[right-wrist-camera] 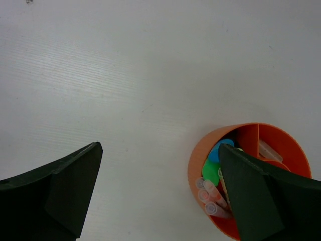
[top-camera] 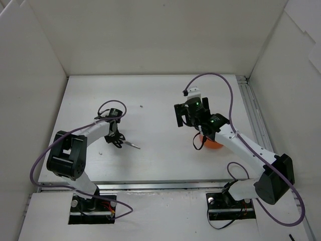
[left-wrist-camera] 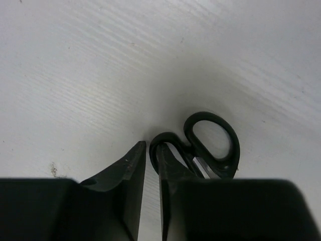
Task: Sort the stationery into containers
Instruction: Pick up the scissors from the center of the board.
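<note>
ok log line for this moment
left fingers: shut on scissors | right fingers: open, by orange pot | pens: in pot

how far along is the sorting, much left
Nearly done. Done: the pot already holds pens and other bits. In hand: the left gripper is pinched on a handle loop of the scissors, which lie flat on the table. The right gripper hangs open beside the pot. Left: the scissors are the only loose item I can see.
</note>
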You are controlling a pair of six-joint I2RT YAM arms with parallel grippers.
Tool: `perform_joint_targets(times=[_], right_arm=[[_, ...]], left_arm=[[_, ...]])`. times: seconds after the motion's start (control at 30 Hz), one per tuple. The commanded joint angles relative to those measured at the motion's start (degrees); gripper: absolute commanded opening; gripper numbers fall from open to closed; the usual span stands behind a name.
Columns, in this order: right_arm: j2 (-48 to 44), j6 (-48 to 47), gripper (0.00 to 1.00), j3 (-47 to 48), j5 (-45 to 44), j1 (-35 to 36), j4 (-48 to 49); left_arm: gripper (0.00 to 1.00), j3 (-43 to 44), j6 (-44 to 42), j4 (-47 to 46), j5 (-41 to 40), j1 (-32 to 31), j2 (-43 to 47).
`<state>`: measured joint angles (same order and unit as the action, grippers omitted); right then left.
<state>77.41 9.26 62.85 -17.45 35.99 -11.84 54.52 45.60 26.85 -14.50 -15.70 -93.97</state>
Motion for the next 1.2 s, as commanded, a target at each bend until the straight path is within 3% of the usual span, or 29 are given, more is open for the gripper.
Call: perform_joint_targets(times=[0.0,0.07,0.4,0.7,0.83,1.0,1.17], right_arm=[[-3.83,1.29,0.98,-0.71,-3.29,-0.3,1.64],[-4.45,1.29,0.98,-1.15,-3.64,-0.3,1.73],[-10.87,0.15,0.98,-4.57,1.09,-0.39,1.82],[-7.72,-2.48,0.98,-3.53,21.73,0.22,4.54],[-5.43,-6.35,0.98,-2.21,37.88,0.75,8.3],[0.28,-1.45,0.98,-0.54,50.9,0.92,16.91],[6.34,2.61,0.98,1.56,55.07,2.15,21.33]], left_arm=[[0.11,3.66,-0.6,1.01,-2.55,-0.12,-0.85],[0.0,4.28,-1.13,0.84,-2.64,-0.64,-1.21],[0.0,2.43,-7.01,-6.19,1.32,-2.04,3.96],[0.0,0.68,-18.78,-14.19,5.79,-8.9,17.57],[0.0,-0.82,-22.66,-17.09,9.48,-11.89,22.51],[0.0,-2.4,-25.65,-19.03,10.28,-16.81,27.79],[0.0,-2.4,-26.18,-19.82,10.46,-19.88,30.34]])
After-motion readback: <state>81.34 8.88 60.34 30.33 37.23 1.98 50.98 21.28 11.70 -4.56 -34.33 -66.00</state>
